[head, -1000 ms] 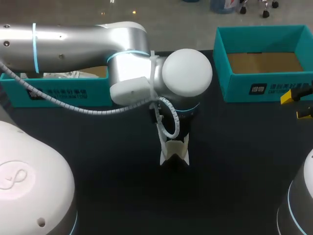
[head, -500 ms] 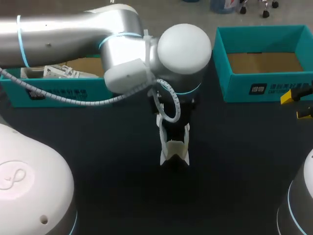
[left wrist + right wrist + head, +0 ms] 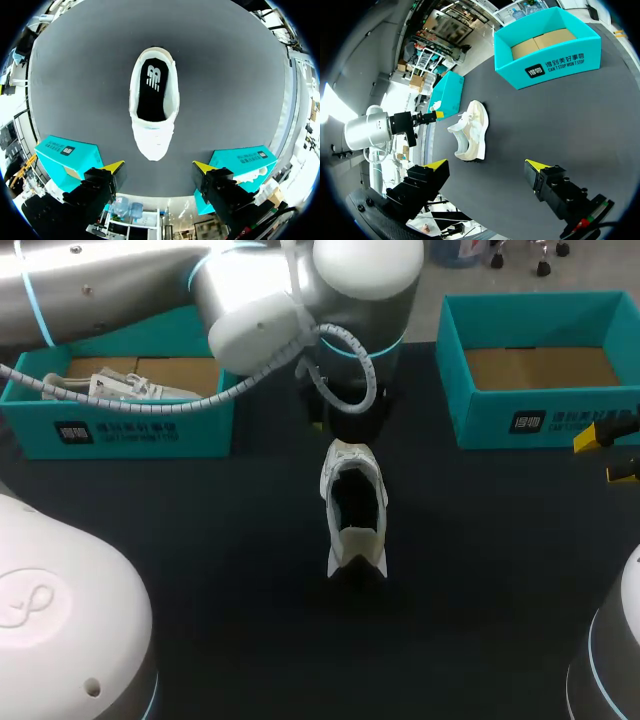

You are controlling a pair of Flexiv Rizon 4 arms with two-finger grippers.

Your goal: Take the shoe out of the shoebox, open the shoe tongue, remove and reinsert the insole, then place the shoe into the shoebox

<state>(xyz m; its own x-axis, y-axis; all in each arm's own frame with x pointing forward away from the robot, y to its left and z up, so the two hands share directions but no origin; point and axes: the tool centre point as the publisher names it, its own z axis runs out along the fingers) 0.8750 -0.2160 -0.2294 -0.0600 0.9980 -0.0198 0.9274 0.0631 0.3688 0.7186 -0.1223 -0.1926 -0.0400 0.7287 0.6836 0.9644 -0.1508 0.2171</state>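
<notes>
Your shoe (image 3: 354,508) sits upright on the bench (image 3: 200,540) (insole (image 3: 151,90) inside); the left tool (image 3: 158,166) hangs above it, jaws parted, empty. Descend off-centre and you could tip it over.

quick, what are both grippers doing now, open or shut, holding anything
Left gripper: open, empty.
Right gripper: open, empty.

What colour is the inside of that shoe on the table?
The insole is black with a white mark, inside a white shoe; clearest in the left wrist view.
</notes>
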